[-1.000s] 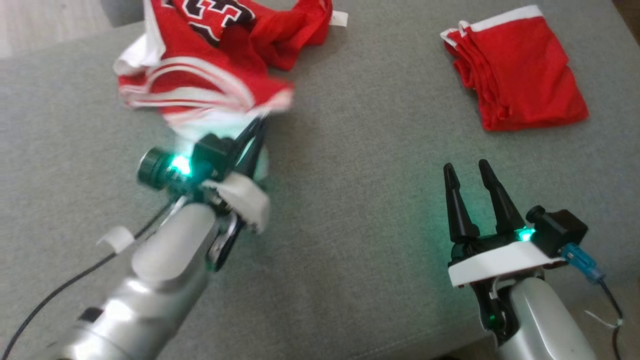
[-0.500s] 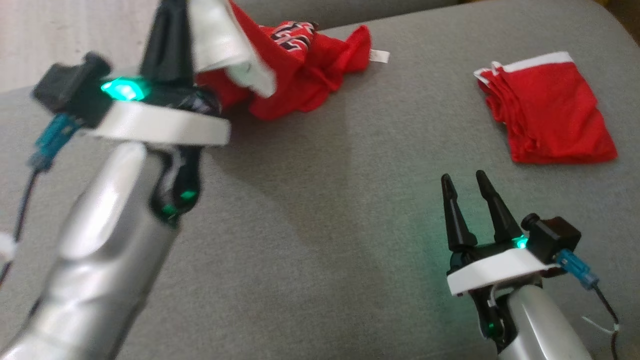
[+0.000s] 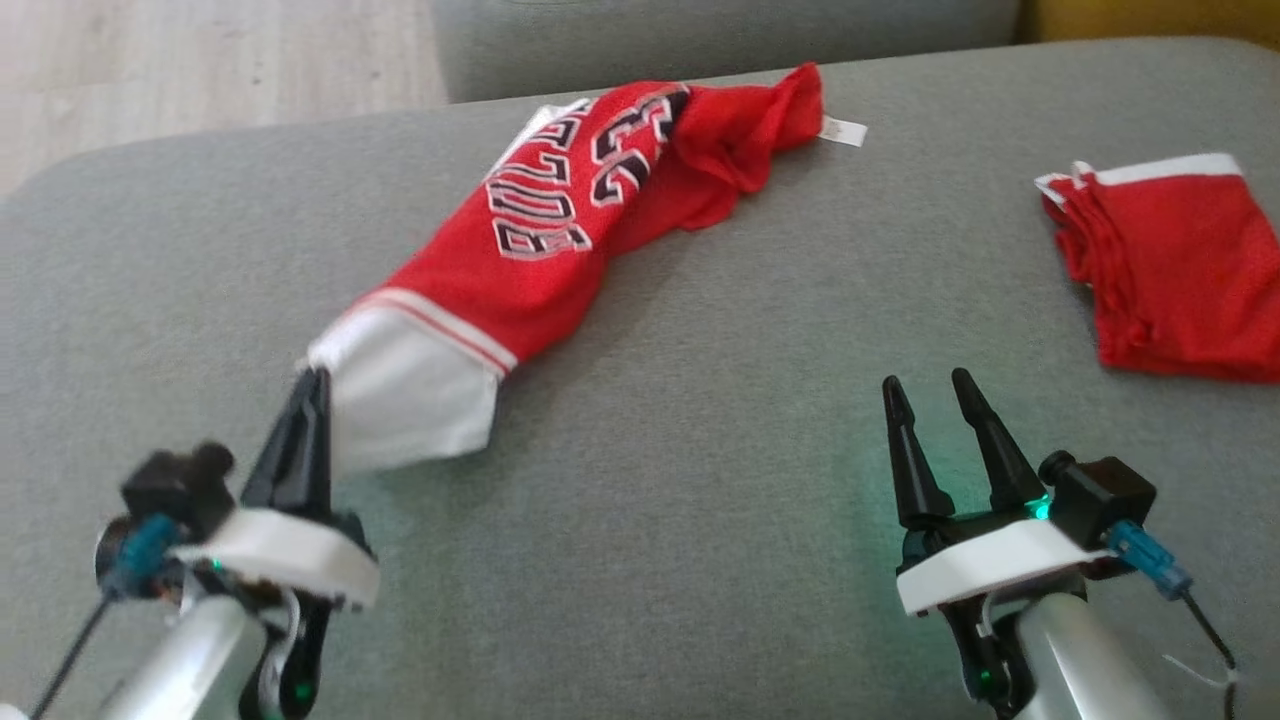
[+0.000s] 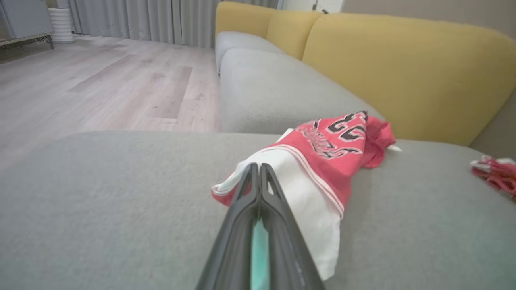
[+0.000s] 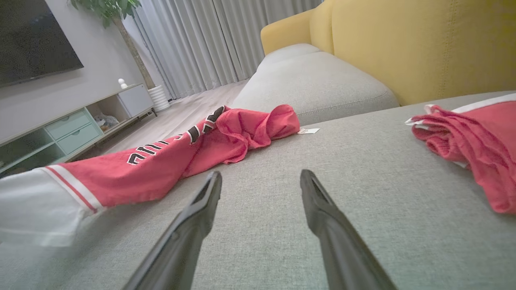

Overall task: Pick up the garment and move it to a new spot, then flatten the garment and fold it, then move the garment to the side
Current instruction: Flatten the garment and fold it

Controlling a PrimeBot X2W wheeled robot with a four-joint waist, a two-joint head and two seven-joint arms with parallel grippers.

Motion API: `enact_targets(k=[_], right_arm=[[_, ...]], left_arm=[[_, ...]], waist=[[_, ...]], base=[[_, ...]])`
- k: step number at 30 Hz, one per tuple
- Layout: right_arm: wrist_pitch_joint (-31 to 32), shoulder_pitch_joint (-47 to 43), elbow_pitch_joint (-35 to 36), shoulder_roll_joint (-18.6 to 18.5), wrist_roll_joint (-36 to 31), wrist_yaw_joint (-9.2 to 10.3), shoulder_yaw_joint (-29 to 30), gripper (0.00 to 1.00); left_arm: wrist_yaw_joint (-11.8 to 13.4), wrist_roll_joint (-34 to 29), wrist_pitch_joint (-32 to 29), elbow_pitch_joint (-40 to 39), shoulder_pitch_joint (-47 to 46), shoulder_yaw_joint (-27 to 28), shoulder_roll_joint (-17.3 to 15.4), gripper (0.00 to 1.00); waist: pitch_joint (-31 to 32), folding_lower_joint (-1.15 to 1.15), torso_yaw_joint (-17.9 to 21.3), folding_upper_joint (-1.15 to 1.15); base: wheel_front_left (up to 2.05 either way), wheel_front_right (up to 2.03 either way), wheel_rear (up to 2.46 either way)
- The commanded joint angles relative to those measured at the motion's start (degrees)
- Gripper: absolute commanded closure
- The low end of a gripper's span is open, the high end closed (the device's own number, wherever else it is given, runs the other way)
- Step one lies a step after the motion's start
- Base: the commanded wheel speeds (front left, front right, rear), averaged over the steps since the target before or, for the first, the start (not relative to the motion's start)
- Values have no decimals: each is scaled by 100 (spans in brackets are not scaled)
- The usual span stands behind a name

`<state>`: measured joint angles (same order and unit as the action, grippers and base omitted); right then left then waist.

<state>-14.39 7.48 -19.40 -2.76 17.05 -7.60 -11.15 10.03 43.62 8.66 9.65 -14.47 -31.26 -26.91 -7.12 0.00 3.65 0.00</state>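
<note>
Grey sofa cushion (image 3: 700, 450) takes up most of the head view. Pale wood floor (image 3: 200, 60) at upper left of the frame. Yellow backrest (image 4: 403, 72) across the upper right of the left wrist view.

Red jersey (image 3: 520, 270) is drawn out in a long diagonal band on the cushion. Its bunched end is at upper centre and its white hem end at lower left of the head view. Black-and-white lettering and numerals face up along the middle. The white end looks slightly lifted, with shadow beneath.

A second red garment (image 3: 1170, 290) with white trim lies in loose folds at the right edge, well apart from the jersey.

Left gripper (image 3: 310, 380) is at lower left. Its fingers are pressed together, tips pinching the edge of the white hem. In the left wrist view no gap shows between them.

Right gripper (image 3: 925, 378) is at lower right. Its fingers are spread apart and hold nothing, low over bare cushion between the two garments.

A small white tag (image 3: 843, 131) sticks out from the jersey's bunched end at upper centre.
</note>
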Motion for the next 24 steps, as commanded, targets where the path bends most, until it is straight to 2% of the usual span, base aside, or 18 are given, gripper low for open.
enact_targets(k=[1, 7, 12, 13, 14, 15, 20, 24], right_arm=[[-61, 64, 117, -11, -65, 11, -145, 0], [-61, 120, 86, -11, -91, 11, -196, 0], [-61, 103, 96, -11, -90, 11, -170, 0], [-61, 94, 93, -11, -90, 11, -167, 0], [-61, 89, 92, -11, -88, 11, -167, 0], [-61, 86, 92, -11, -87, 11, -169, 0], [-61, 95, 106, -11, -71, 11, -152, 0], [-61, 99, 155, -11, -90, 11, -50, 0]], left_arm=[[100, -221, 83, 32, -153, 155, -290, 100], [266, -234, 266, 569, -7, 232, -243, 100], [306, -215, 470, 876, -65, 420, -157, 100], [284, -235, 487, 926, -81, 411, -146, 71], [254, -300, 498, 981, -100, 357, -152, 13], [228, -360, 509, 1035, -122, 305, -144, 0], [266, -729, 588, 1112, -254, 145, -20, 0], [339, -984, 623, 935, -317, 129, 218, 0]], waist=[[42, 0, -104, 0], [69, 0, -144, 0], [59, 0, -170, 0], [58, 0, -175, 0], [54, 0, -176, 0], [49, 0, -178, 0], [28, 0, -195, 0], [-39, 0, -299, 0]], base=[[0, 0, 0], [0, 0, 0], [0, 0, 0], [0, 0, 0], [0, 0, 0], [0, 0, 0], [0, 0, 0], [0, 0, 0]])
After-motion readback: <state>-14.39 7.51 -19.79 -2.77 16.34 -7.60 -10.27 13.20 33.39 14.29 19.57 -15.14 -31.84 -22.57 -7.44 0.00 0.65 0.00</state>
